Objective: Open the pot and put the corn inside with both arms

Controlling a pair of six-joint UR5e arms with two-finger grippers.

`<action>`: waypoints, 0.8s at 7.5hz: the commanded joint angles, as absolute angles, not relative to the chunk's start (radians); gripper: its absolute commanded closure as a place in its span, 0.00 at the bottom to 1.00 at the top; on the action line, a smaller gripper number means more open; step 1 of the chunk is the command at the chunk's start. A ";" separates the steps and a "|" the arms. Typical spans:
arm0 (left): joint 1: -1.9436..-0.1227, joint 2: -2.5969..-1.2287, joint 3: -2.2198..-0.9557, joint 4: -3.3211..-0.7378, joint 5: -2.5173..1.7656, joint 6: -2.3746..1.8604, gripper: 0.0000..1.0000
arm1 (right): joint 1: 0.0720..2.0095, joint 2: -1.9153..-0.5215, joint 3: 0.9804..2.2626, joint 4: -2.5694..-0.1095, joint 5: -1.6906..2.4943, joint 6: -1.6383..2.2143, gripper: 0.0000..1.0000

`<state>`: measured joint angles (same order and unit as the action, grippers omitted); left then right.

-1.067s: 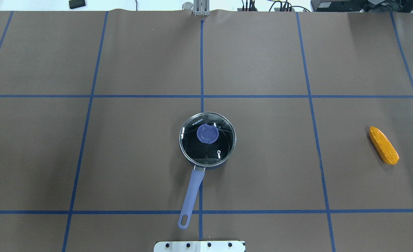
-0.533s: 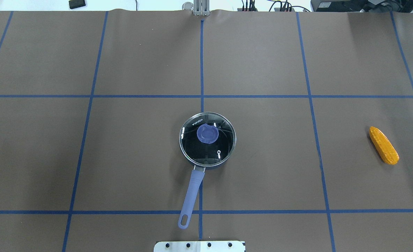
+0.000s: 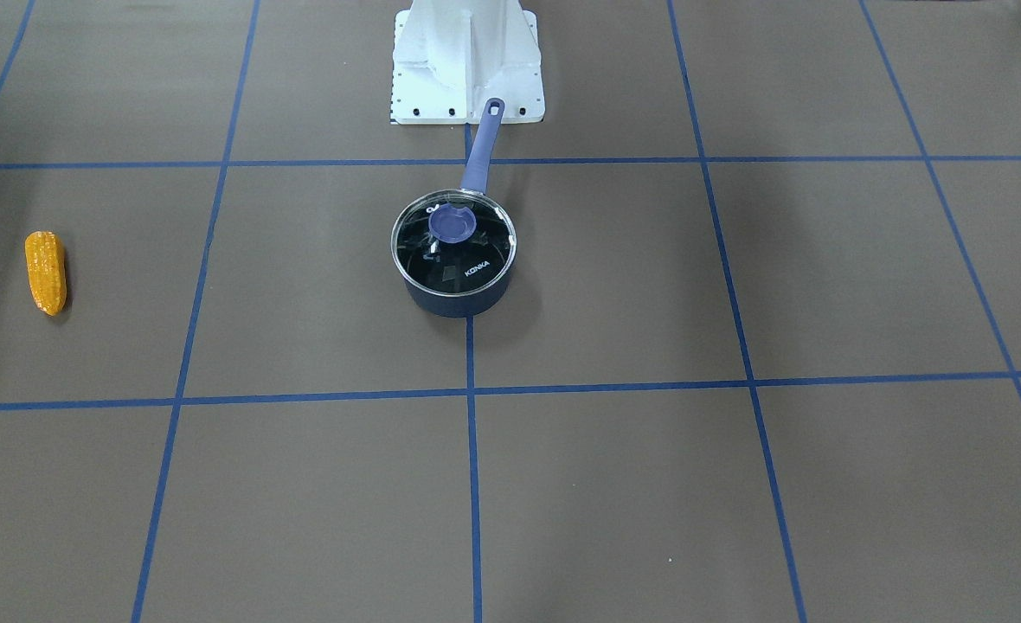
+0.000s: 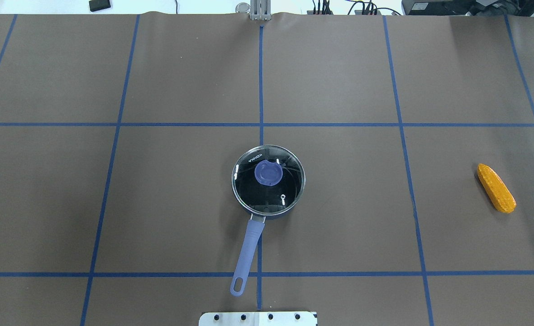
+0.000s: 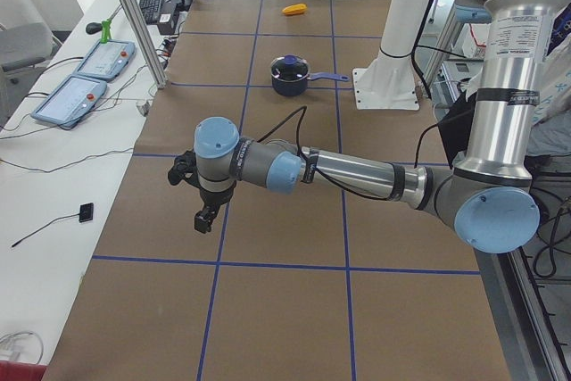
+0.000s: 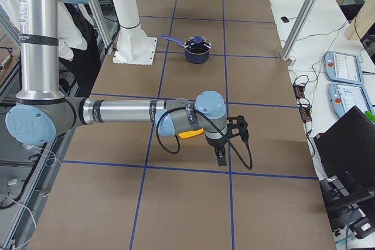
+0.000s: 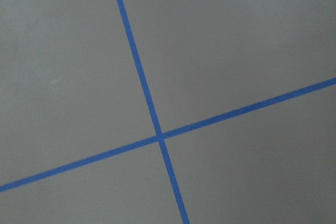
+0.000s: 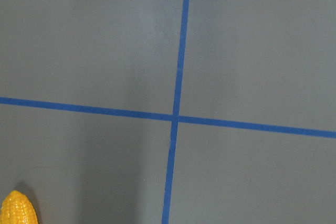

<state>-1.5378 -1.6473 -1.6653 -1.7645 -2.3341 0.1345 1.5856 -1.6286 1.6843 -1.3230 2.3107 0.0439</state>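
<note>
Corn (image 4: 496, 188), 3 o'clock of pot (image 3: 454, 303): prob. light, stiff, bumpy, so pinch across mid-body; left gripper (image 5: 205, 219) & right gripper (image 6: 221, 157): spread or pressed, cannot tell.

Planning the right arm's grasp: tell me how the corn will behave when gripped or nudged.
The corn lies on its side, rounded and tapered, so a nudge would probably roll it in a curve. Its bumpy kernels should resist slipping.
</note>
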 commanded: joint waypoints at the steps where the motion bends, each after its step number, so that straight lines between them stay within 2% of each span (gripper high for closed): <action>1: -1.537 -1.650 -1.696 -1.857 -2.370 0.133 0.01 | 1.586 -1.622 1.696 -1.302 2.312 0.052 0.00; 2: -1.532 -1.648 -1.716 -1.944 -2.368 0.067 0.00 | 1.586 -1.611 1.701 -1.301 2.313 0.058 0.00; 6: -1.236 -1.722 -1.880 -1.945 -2.301 -0.566 0.00 | 1.511 -1.583 1.755 -1.289 2.306 0.305 0.00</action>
